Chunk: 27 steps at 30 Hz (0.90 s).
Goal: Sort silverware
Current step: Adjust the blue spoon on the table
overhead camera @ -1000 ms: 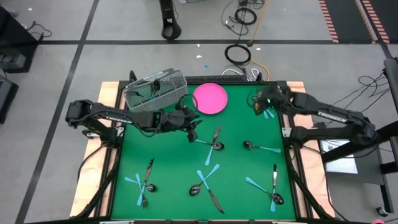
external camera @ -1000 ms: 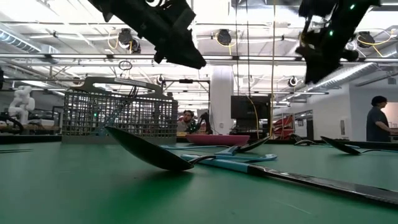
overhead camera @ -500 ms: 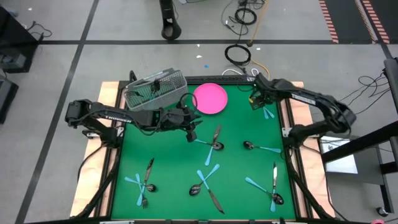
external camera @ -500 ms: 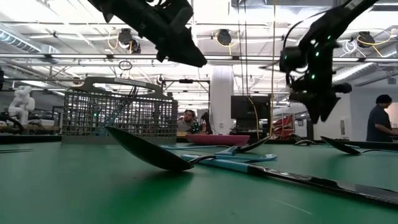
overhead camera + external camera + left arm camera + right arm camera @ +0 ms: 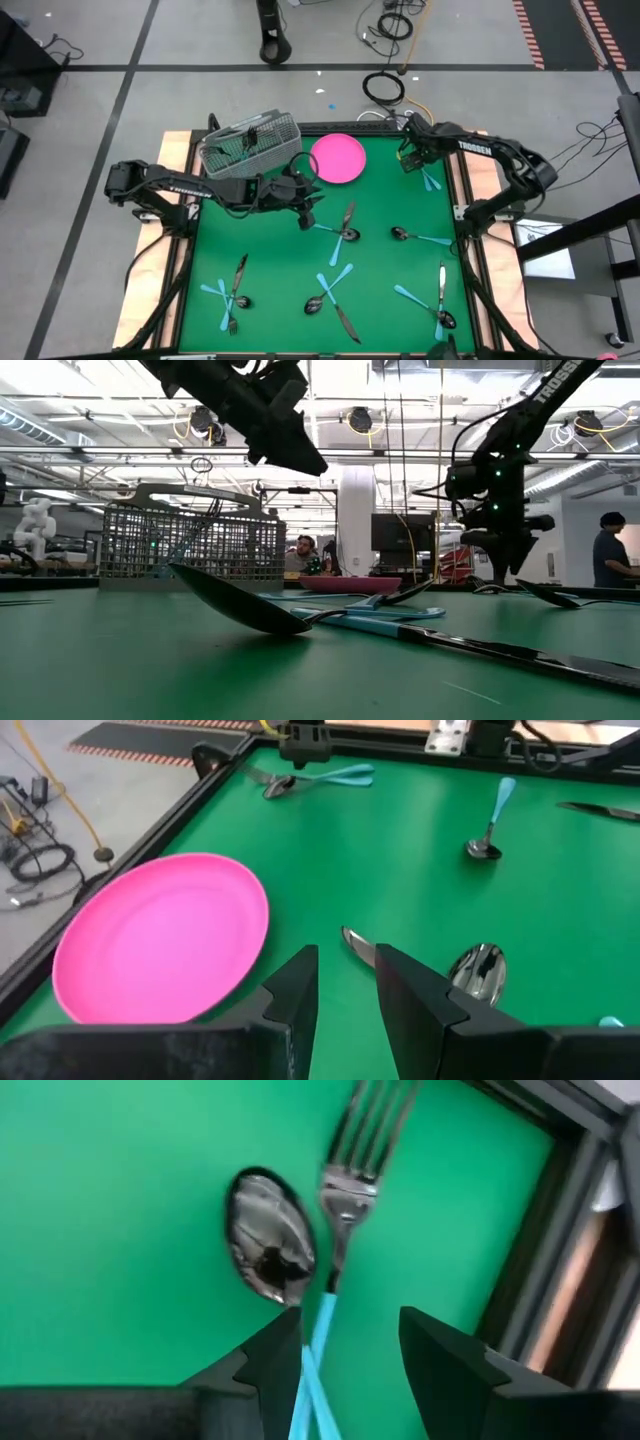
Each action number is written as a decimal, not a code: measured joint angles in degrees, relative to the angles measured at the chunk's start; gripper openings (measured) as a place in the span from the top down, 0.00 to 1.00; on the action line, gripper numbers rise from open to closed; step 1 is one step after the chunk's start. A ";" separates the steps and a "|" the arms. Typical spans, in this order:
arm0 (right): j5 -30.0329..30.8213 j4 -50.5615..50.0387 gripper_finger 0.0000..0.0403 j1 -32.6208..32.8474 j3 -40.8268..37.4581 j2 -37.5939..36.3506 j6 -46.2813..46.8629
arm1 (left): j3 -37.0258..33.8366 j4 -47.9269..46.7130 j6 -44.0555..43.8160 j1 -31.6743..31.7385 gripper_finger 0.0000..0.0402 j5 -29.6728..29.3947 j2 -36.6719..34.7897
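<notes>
The silverware lies scattered on the green mat point(image 5: 380, 270), all pieces with light blue handles. At the far right corner a blue-handled spoon point(image 5: 268, 1250) and fork point(image 5: 352, 1190) lie with crossed handles. My right gripper point(image 5: 350, 1370) hangs open just above them, pointing steeply down, its fingers either side of the handles and touching nothing; the high view shows my right gripper point(image 5: 407, 163) there. My left gripper point(image 5: 345, 985) hovers open and empty near the pink plate point(image 5: 160, 935), above a knife tip point(image 5: 357, 945) and a spoon bowl point(image 5: 478, 970).
The grey wire-mesh basket point(image 5: 248, 145), holding a few pieces, stands at the far left beside the plate point(image 5: 337, 158). Crossed pairs lie mid-mat point(image 5: 345, 225), near centre point(image 5: 335, 285) and near right point(image 5: 440, 300), and a crossed knife, spoon and fork near left. A black raised rim point(image 5: 458, 200) borders the mat.
My right gripper has come down toward the spoon and fork at the far right corner, tipping to point more steeply down, as its arm swung round. Its fingers stay open.
</notes>
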 joint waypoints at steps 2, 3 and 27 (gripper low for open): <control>-0.29 -0.01 0.60 -0.30 -0.03 0.29 0.00 | 0.00 -0.70 -0.98 0.00 0.74 -0.01 0.00; -0.38 0.48 0.60 -0.37 -0.02 0.48 0.00 | 0.00 -1.11 -1.57 0.00 0.74 -0.01 0.00; -1.33 0.77 0.60 -1.08 -0.28 2.15 -3.37 | -0.04 -4.11 -3.07 -1.75 0.74 -2.32 0.00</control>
